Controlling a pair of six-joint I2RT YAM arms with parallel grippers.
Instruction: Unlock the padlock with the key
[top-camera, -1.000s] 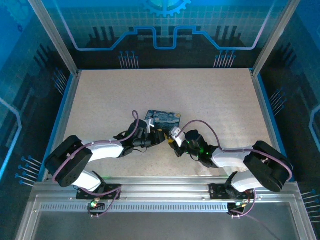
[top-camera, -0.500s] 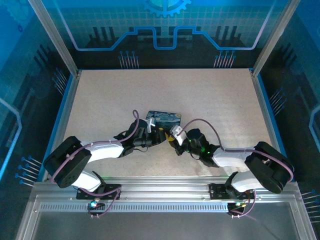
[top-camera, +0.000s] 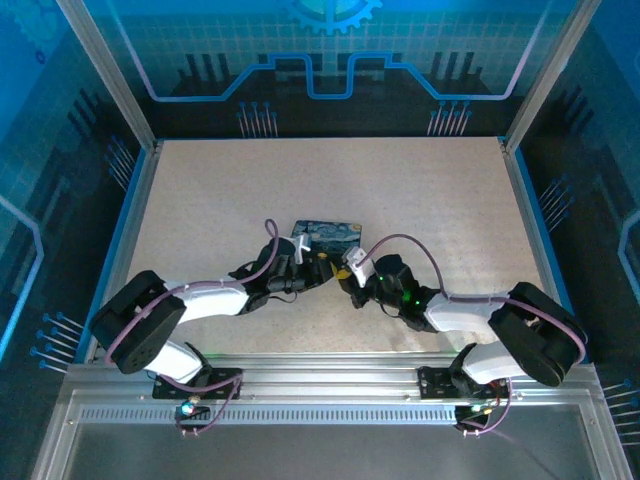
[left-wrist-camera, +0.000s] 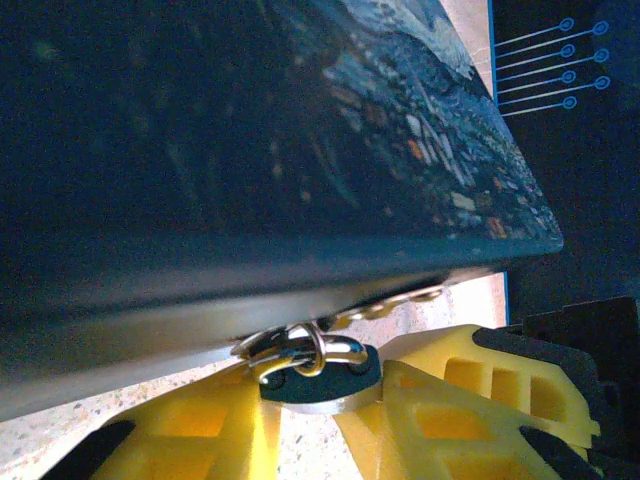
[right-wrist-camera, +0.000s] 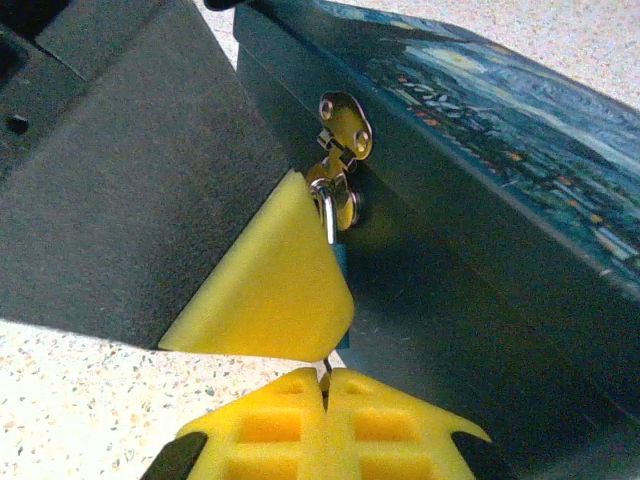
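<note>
My left jaws clamp the padlock (left-wrist-camera: 318, 380), which hangs at the tin's (top-camera: 330, 233) 6 o'clock edge. My right jaws are closed on the key (right-wrist-camera: 326, 368), just beside it. Slightly misaligned, the key could miss the keyhole or twist loose.

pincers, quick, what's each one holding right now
Left pincer: closed on the padlock.
Right pincer: closed on the key.

The painted tin (right-wrist-camera: 480, 150) is glossy, its clasp (right-wrist-camera: 345, 125) and the padlock (left-wrist-camera: 320, 380) shiny metal, the table (right-wrist-camera: 60, 390) matt and speckled
</note>
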